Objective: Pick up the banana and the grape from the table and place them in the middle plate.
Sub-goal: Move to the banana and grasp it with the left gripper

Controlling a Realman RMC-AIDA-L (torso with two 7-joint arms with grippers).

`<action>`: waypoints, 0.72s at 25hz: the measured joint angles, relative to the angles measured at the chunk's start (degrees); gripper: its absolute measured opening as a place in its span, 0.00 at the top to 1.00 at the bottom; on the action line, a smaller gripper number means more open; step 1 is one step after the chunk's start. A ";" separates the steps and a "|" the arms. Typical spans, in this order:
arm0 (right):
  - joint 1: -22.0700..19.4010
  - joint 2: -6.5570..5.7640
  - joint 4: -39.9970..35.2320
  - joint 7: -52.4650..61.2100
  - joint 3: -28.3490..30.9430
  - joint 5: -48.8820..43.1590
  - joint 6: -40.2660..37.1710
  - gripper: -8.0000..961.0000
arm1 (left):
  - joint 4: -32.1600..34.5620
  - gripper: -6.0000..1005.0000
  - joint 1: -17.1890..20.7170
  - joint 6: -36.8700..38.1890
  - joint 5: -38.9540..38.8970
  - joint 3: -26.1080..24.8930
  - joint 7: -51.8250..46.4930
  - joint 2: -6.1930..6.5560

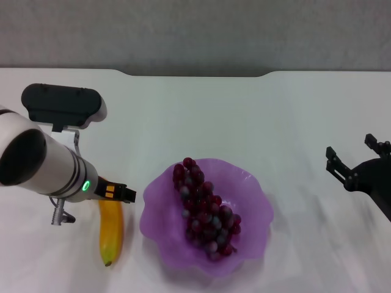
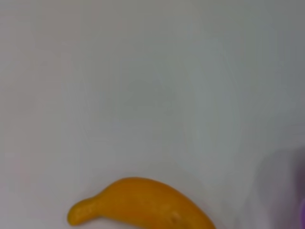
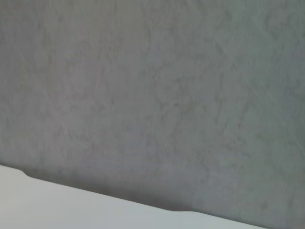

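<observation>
On the counter (image 1: pixel 201 116), the banana (image 1: pixel 111 229) lay just left of the middle plate (image 1: pixel 253 183), which held the grape (image 1: pixel 204 207). The left hand (image 1: pixel 116 191) hovered over it, fingers open. The right hand (image 1: pixel 353 165) stood apart, idle. An off-centre grasp could roll the banana.

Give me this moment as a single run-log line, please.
grape: in middle plate | banana: on table, beside plate | left claw: over banana's far end | right claw: open, empty, off to the right

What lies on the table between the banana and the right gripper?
The middle plate holding the grape lies between the banana and the right gripper, as the head view shows.
</observation>
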 joint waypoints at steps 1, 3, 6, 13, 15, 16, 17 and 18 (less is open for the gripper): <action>0.00 0.00 0.05 -0.03 0.00 -0.01 -0.12 0.09 | 0.30 0.14 -0.01 0.36 0.00 -0.13 -0.14 0.02; 0.00 0.00 0.17 -0.11 0.00 -0.03 -0.29 0.09 | 0.90 0.14 -0.01 1.11 -0.02 -0.45 -0.28 0.03; 0.00 0.00 0.30 -0.19 0.00 -0.03 -0.32 0.09 | 1.73 0.14 -0.02 2.26 -0.09 -0.60 -0.44 0.02; -0.01 0.05 0.49 -1.12 0.00 -0.03 -0.44 0.09 | 3.88 0.14 -0.01 4.09 -0.10 -0.78 -0.73 -0.03; -0.01 0.07 0.68 -1.42 -0.09 -0.03 -0.45 0.09 | 4.81 0.14 -0.09 4.66 -0.10 -0.83 -0.77 -0.03; -0.02 0.07 0.81 -1.59 -0.13 -0.03 -0.45 0.09 | 5.22 0.14 -0.13 4.79 -0.10 -0.84 -0.78 -0.04; -0.04 0.08 0.93 -1.69 -0.15 -0.03 -0.45 0.09 | 5.45 0.14 -0.15 4.84 -0.10 -0.86 -0.78 -0.04; -0.06 0.09 1.01 -1.77 -0.16 -0.03 -0.46 0.09 | 5.69 0.14 -0.17 4.93 -0.10 -0.87 -0.78 -0.06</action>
